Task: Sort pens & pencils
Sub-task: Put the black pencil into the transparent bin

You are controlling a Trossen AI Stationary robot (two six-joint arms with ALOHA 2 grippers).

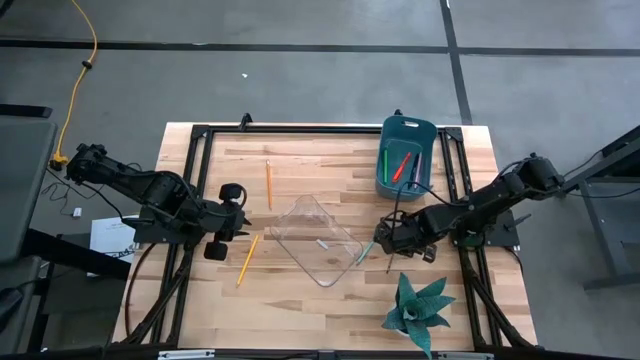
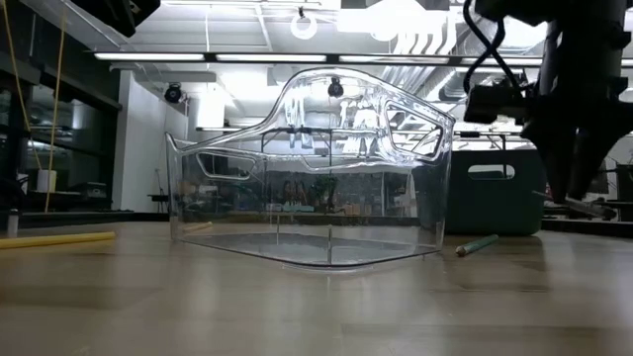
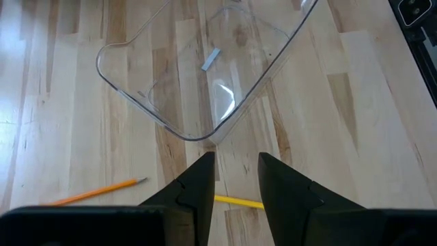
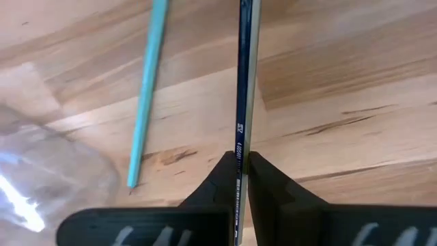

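Observation:
A clear plastic container (image 1: 318,240) sits mid-table, and a teal bin (image 1: 407,155) with red and green pens stands at the far right. My right gripper (image 1: 390,240) is just right of the container, shut on a dark pen (image 4: 243,82). A teal pencil (image 4: 147,96) lies flat on the table between the pen and the container. My left gripper (image 3: 235,179) hovers open at the table's left, above a yellow pencil (image 3: 235,201). Another yellow pencil (image 1: 268,183) lies farther back. My right gripper pinches the dark pen's shaft (image 4: 242,147) between its two fingers. The fingers come from above, pointing steeply down, and lie across the pen. The pen runs roughly from the near side to the far side. In the low view it hangs clear of the table (image 2: 584,206).
A green plant-like ornament (image 1: 418,305) stands at the near right corner. An orange pencil (image 3: 95,193) lies on the wood near my left gripper. Dark frame rails (image 1: 190,170) run along the table's left, right and far edges.

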